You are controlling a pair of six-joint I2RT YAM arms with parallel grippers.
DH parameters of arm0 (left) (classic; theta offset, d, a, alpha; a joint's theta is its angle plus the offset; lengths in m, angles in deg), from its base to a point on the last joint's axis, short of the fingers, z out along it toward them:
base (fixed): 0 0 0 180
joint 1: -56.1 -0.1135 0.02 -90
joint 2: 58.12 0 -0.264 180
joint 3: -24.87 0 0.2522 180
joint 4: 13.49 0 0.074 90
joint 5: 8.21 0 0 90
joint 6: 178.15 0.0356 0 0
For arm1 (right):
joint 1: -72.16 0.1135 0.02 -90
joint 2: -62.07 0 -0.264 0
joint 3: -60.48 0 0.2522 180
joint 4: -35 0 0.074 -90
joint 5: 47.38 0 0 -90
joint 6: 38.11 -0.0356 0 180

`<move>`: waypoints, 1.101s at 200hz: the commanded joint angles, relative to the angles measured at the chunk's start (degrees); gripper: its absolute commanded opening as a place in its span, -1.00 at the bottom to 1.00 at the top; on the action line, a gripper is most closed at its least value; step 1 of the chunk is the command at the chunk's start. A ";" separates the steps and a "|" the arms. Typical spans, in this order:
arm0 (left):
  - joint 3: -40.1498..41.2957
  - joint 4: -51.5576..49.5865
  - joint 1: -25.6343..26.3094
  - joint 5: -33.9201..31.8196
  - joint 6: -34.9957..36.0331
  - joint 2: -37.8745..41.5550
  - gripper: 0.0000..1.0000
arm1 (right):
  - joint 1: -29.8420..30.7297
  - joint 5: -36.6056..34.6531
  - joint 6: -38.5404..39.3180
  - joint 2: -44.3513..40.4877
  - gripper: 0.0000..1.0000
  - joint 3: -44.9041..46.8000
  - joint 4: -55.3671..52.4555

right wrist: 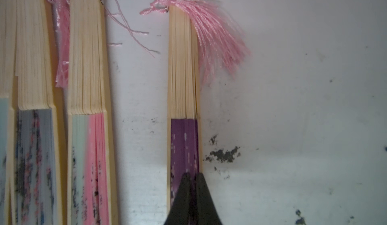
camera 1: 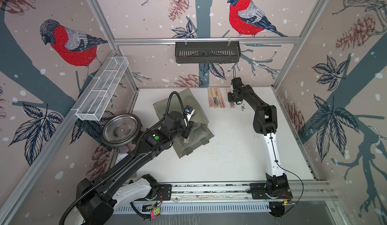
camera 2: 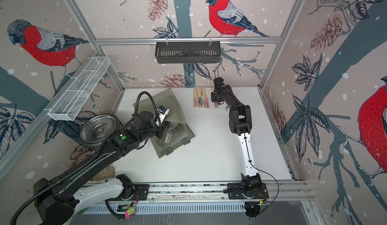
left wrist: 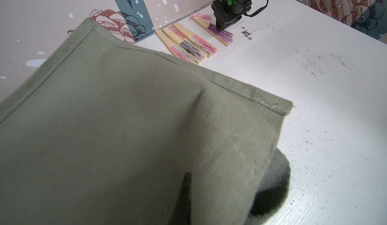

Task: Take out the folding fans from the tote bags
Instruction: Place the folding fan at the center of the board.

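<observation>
Both top views: tote bag (camera 1: 200, 119) lay slumped on the table (camera 1: 230, 150) at mid-left, with the left gripper (camera 1: 186, 132) at its mouth. One more fan (camera 2: 167, 137) showed inside the opening. Three fans (camera 1: 216, 101) lay side by side by the back wall, and the purple fan (camera 1: 232, 105) lay just beside them under the right gripper (camera 1: 231, 98). Left wrist: olive cloth filled the view, tented up in a ridge, so the left jaws looked pinched on tote fabric; only one dark fingertip showed. Right wrist: the right gripper's tips were clenched together, resting on the purple fan's cloth part with nothing between them, not around it. The pink tassel (right wrist: 217, 37) was splayed on the table beside the bamboo end. Handling guess: fans are light, stiff along their length, with smooth slats that could slip or splay. Best hold is across the narrow width at mid-length near the bamboo, not the tassel or pleated fabric. The bag is soft and collapses, so its mouth needs holding open.
</observation>
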 commanded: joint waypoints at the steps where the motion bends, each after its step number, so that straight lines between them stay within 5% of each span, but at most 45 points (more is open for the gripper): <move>1: -0.29 1.44 0.03 -0.26 0.17 0.01 -1.00 | 0.38 0.47 0.85 0.31 -0.85 -0.32 -0.75; 113: -0.30 1.49 -0.03 0.01 0.17 0.02 -1.00 | 0.09 -0.92 0.59 3.11 -0.85 0.19 -1.45; 191: -0.29 1.35 0.02 0.01 0.17 0.18 -1.00 | -0.18 1.19 0.01 1.01 -0.65 -0.15 -1.28; 220: -0.30 1.44 0.03 0.01 0.18 0.18 -1.00 | 0.29 0.82 0.22 -1.50 -0.36 -0.24 -1.46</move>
